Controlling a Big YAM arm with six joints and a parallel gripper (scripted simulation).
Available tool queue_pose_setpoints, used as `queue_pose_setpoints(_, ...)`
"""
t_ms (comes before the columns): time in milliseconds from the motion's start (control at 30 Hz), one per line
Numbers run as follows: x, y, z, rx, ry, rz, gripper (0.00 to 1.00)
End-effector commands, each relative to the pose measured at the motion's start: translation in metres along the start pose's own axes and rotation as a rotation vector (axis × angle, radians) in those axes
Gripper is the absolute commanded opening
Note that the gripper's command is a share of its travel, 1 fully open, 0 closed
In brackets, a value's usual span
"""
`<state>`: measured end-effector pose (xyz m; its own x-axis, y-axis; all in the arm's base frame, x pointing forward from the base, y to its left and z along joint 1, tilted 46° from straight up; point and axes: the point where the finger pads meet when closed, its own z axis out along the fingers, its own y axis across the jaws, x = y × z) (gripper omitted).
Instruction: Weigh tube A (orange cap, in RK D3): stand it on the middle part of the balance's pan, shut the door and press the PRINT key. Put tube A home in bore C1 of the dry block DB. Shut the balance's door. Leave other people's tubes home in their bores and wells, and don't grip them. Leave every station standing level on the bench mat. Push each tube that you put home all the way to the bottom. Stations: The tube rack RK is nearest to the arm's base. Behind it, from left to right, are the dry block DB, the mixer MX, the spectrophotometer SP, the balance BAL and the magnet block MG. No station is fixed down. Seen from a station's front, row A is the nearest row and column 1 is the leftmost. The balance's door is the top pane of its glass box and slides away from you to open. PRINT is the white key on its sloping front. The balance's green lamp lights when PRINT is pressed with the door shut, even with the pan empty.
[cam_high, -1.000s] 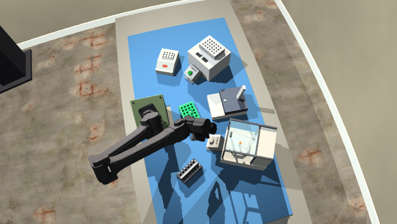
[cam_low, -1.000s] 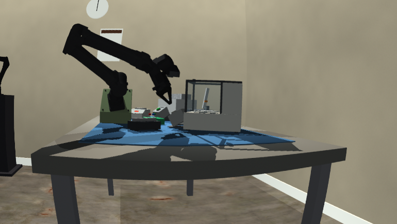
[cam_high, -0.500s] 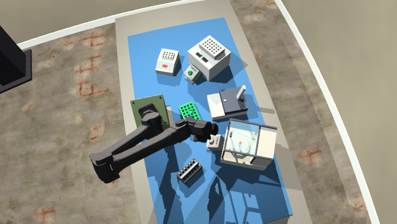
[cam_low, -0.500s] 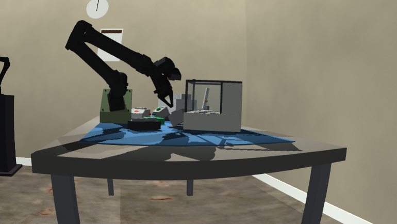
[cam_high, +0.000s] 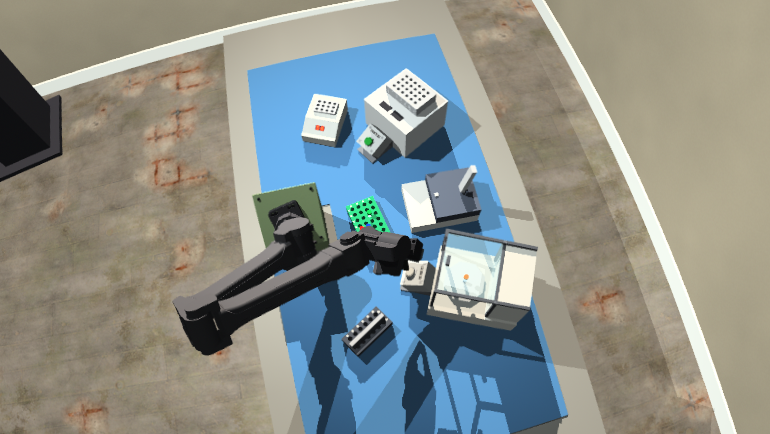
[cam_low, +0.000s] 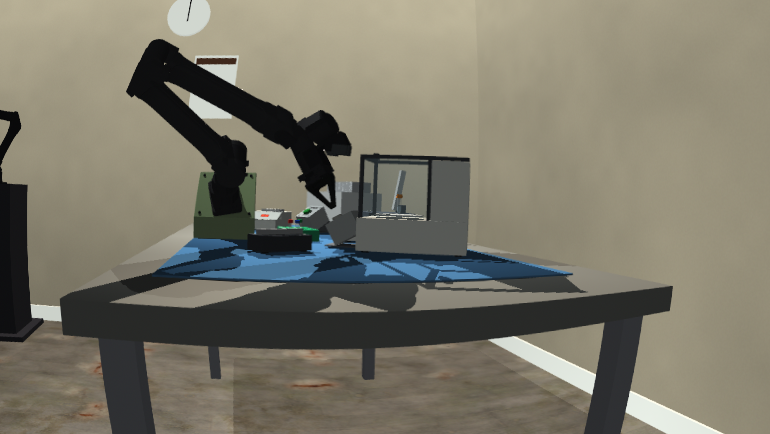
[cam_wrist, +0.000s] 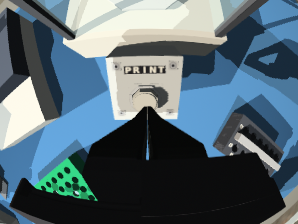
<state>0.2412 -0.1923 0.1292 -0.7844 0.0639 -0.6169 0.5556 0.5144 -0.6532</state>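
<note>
Step judged in hand: pressing the PRINT key (cam_high: 410, 271) (cam_wrist: 145, 98). The claw (cam_high: 404, 269) (cam_low: 332, 206) (cam_wrist: 147, 112) is narrow, fingers together, holding nothing. In the wrist view the key lies at 12 o'clock from the fingertips; contact cannot be confirmed. Recommended: centre the tips on the key, press gently along its travel, and avoid shoving the unfixed balance (cam_high: 517, 277) (cam_low: 412, 237) (cam_wrist: 145, 42). Tube A (cam_high: 466, 276) (cam_low: 399, 196) is inside the balance, at 3 o'clock from the key in the top view. Its long axis appears vertical, orange cap uppermost.
</note>
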Motion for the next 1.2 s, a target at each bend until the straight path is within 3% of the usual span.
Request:
queue_pose_setpoints(0,0.0054,0.0049,0.0019,-0.006,0.006,-0.024,0.0)
queue_pose_setpoints(1167,0.0064,0.0019,0.0066,0.001,0.011,-0.015,0.0)
